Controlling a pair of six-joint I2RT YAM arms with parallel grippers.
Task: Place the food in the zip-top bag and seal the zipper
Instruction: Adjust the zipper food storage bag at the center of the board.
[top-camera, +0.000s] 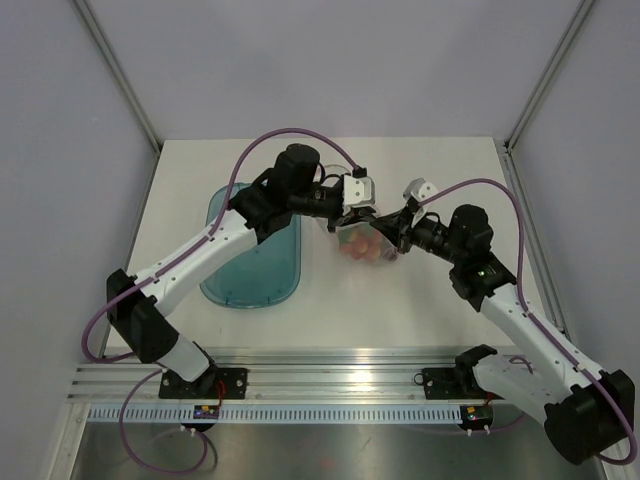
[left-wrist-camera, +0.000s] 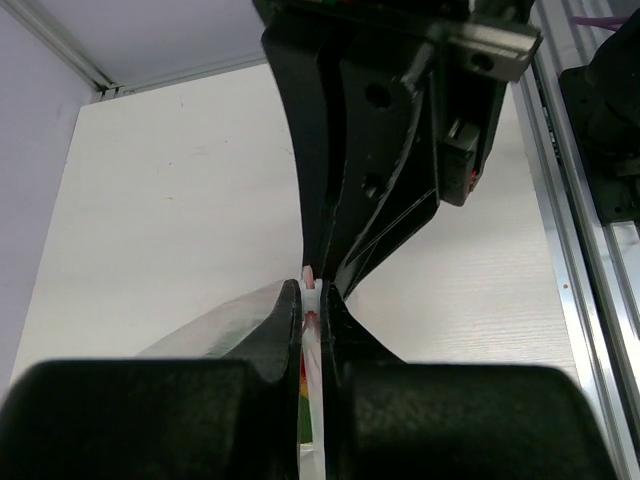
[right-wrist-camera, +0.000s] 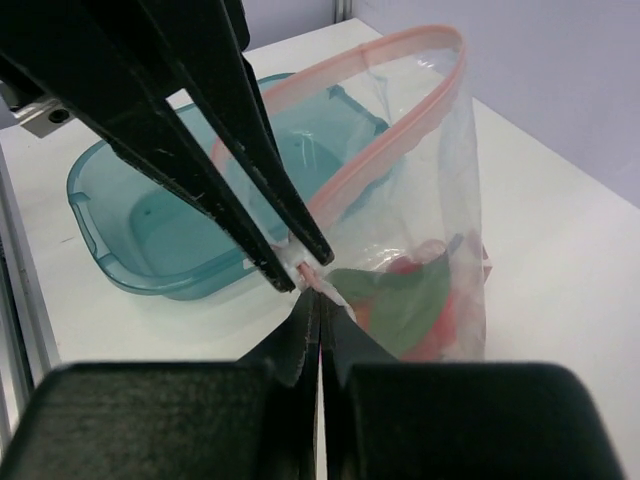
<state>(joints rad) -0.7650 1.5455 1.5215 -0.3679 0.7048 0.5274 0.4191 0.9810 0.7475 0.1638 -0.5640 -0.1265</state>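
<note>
The clear zip-top bag (top-camera: 364, 244) hangs above the table between my two grippers, with red, orange and green food (right-wrist-camera: 412, 300) in its bottom. In the right wrist view its pinkish-red zipper (right-wrist-camera: 400, 140) gapes in an open loop. My left gripper (left-wrist-camera: 312, 291) is shut on a white slider piece (right-wrist-camera: 300, 262) at the near end of the zipper; it also shows from above (top-camera: 353, 214). My right gripper (right-wrist-camera: 320, 298) is shut on the bag's corner right beside that slider; it shows from above too (top-camera: 396, 232). The two grippers' tips almost touch.
A teal translucent oval tray (top-camera: 250, 256) lies on the white table to the left of the bag, under the left arm; in the right wrist view (right-wrist-camera: 150, 220) it holds nothing. Aluminium rails run along the table's near edge (top-camera: 330, 385).
</note>
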